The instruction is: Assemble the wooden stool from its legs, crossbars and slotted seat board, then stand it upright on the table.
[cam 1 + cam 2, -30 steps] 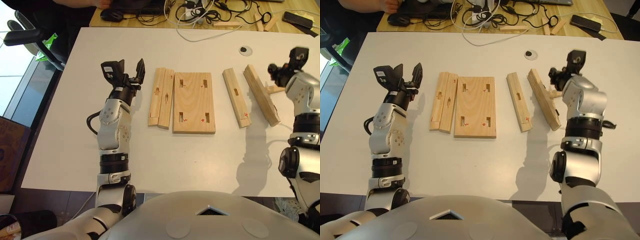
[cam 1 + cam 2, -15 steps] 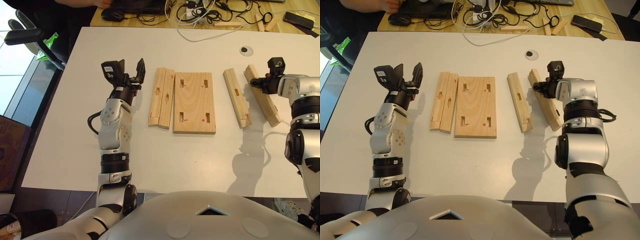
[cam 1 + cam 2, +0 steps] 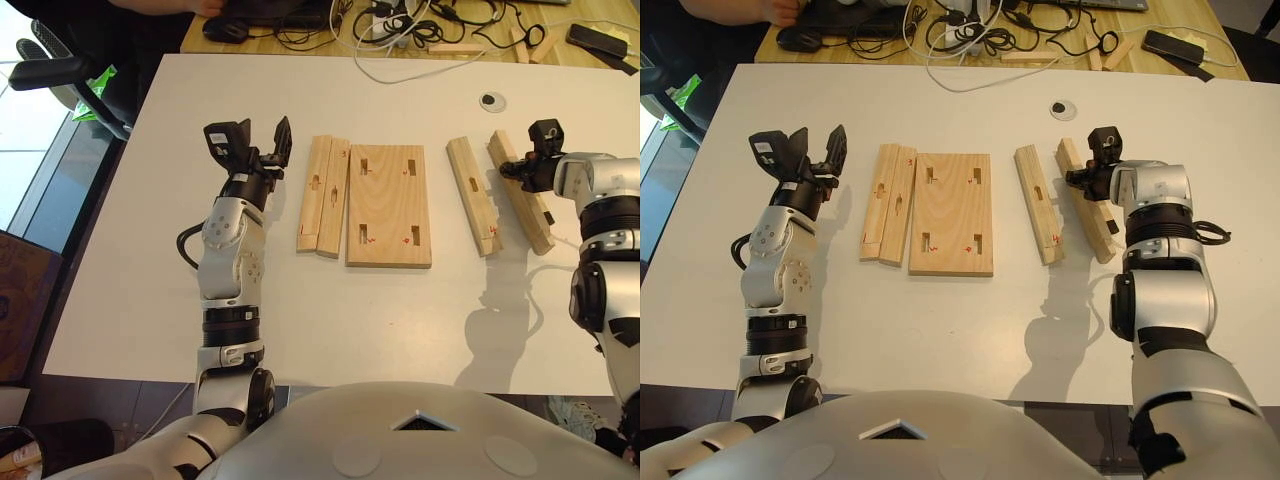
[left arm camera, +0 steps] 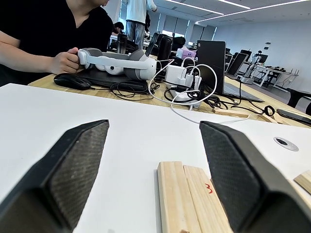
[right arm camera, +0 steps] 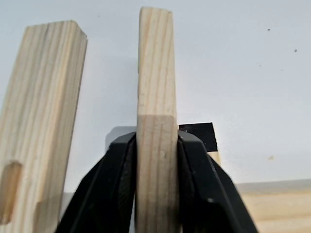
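Lying flat at the middle of the white table (image 3: 140,260), the seat board (image 3: 386,205) is showing four slots with nothing standing in any of them, so I judge that the assembly is only just beginning. Nothing is joined yet, and fitting every leg and crossbar and standing the stool up are all waiting to be done. Just left of the board, two legs (image 3: 322,195) are lying side by side and touching each other. To its right a third leg (image 3: 473,196) is lying alone, and right of that a fourth leg (image 3: 533,220) is being gripped at its far end by the right gripper (image 3: 520,170), whose fingers (image 5: 119,165) are pressing on both faces of the wood. Whether that end is leaving the tabletop, I cannot tell. The left gripper (image 3: 256,152) is waiting left of the paired legs with its fingers (image 4: 63,170) spread wide and nothing between them. Short wooden sticks (image 3: 455,47) are lying among cables on the far desk; whether they are crossbars is unclear.
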